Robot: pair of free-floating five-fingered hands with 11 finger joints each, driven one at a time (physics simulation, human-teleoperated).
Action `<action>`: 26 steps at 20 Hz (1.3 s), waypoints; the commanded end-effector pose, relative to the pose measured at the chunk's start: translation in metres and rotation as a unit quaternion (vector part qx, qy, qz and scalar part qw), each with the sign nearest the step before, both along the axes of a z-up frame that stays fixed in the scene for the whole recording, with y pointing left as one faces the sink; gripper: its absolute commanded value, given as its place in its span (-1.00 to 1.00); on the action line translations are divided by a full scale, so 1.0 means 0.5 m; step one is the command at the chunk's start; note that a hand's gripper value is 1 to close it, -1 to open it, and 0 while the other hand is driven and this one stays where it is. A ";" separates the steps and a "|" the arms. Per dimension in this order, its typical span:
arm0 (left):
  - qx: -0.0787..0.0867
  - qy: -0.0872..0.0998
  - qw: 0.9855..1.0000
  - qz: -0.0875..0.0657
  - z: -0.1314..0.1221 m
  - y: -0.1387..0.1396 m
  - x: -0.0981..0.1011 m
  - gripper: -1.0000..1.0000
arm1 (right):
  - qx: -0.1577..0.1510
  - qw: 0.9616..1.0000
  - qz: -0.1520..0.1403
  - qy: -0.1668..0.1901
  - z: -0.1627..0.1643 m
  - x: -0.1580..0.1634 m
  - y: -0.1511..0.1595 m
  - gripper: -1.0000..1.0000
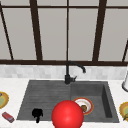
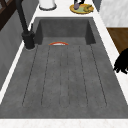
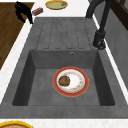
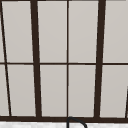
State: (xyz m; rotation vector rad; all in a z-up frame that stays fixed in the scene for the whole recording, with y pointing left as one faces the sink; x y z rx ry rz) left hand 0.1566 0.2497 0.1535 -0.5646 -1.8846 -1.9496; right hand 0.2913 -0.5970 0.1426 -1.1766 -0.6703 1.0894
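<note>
Left hand (image 1: pixel 37 114) hovers at the near edge of the drainboard (image 1: pixel 45 100), fingers curled and drooping, holding nothing. Nearest to it: a red-pink eraser-like block (image 1: pixel 8 117) on the white counter just off to its left, and beyond that a yellow-rimmed plate (image 1: pixel 3 99). To its right a glossy red sphere (image 1: pixel 67 114) covers the sink's front edge. Further right, down in the matte grey stone basin, a red-rimmed white plate (image 3: pixel 71 81) lies flat with a brown round lump on it. Black gooseneck faucet (image 1: pixel 71 71) behind.
</note>
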 end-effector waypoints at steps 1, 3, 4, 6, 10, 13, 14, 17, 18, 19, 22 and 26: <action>0.000 0.000 1.000 0.000 0.000 0.000 0.000 0.00 | 0.004 1.000 -0.020 -0.019 -0.022 -0.009 0.012 1.00; 0.000 0.000 1.000 0.000 0.000 0.000 0.000 0.00 | 0.000 0.999 -0.019 -0.037 -0.036 -0.004 0.006 1.00; 0.000 0.000 1.000 0.000 0.000 0.000 0.000 0.00 | -0.006 0.999 -0.026 -0.040 -0.064 -0.005 0.013 1.00; 0.000 0.000 1.000 0.000 0.000 0.000 0.000 0.00 | -0.018 0.998 -0.053 -0.036 -0.072 0.016 0.025 1.00; 0.000 0.000 1.000 0.000 0.000 0.000 0.000 0.00 | -0.046 0.990 -0.105 -0.078 -0.087 0.040 0.028 1.00; 0.000 0.000 1.000 0.000 0.000 0.000 0.000 0.00 | -0.061 0.981 -0.135 -0.127 -0.019 0.041 0.013 1.00; 0.000 0.000 1.000 0.000 0.000 0.000 0.000 0.00 | -0.051 0.981 -0.141 -0.121 0.016 0.042 0.013 1.00; 0.000 0.000 1.000 0.000 0.000 0.000 0.000 0.00 | -0.036 0.985 -0.131 -0.107 0.036 0.041 0.017 1.00; 0.000 0.000 1.000 0.000 0.000 0.000 0.000 0.00 | -0.030 0.986 -0.125 -0.105 0.044 0.040 0.018 1.00; 0.000 0.000 1.000 0.000 0.000 0.000 0.000 0.00 | -0.026 0.987 -0.118 -0.101 0.042 0.028 0.018 1.00; 0.000 0.000 1.000 0.000 0.000 0.000 0.000 0.00 | -0.014 0.990 -0.115 -0.075 0.069 0.006 0.021 -1.00; 0.000 0.000 1.000 0.000 0.000 0.000 0.000 0.00 | 0.003 0.993 -0.105 -0.059 0.093 -0.020 0.029 -1.00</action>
